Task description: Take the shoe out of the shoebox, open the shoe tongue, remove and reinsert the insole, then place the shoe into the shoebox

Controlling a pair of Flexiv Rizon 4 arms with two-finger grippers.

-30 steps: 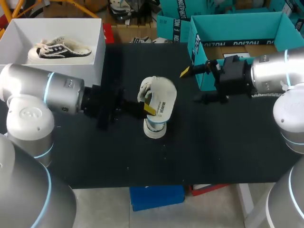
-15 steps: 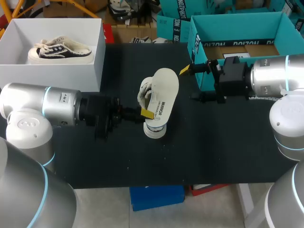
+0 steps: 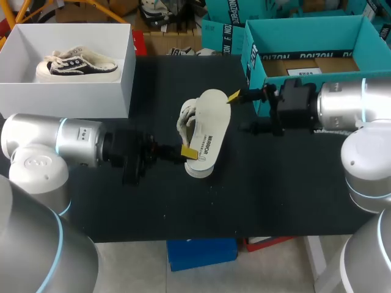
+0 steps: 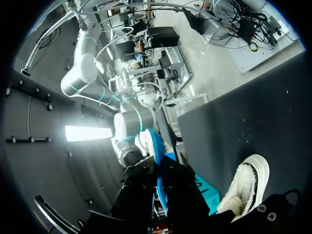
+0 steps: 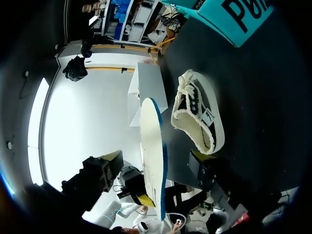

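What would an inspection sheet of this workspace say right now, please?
Surface: black table.
Job's things: shoe at the table's middle, insole held over it; white shoebox at back left holds a second shoe.
Clutter: teal box at back right.
Grippers: left gripper shut on the insole's lower end; right gripper open at its upper end.
Cables: a tangle beyond the table.
Surroundings: blue box on the floor, lab equipment beyond the table.

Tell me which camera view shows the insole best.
The head view: the insole shows nearly its whole white face, tilted over the shoe. The right wrist view catches it nearly edge-on; the left wrist view shows only a thin blue edge.
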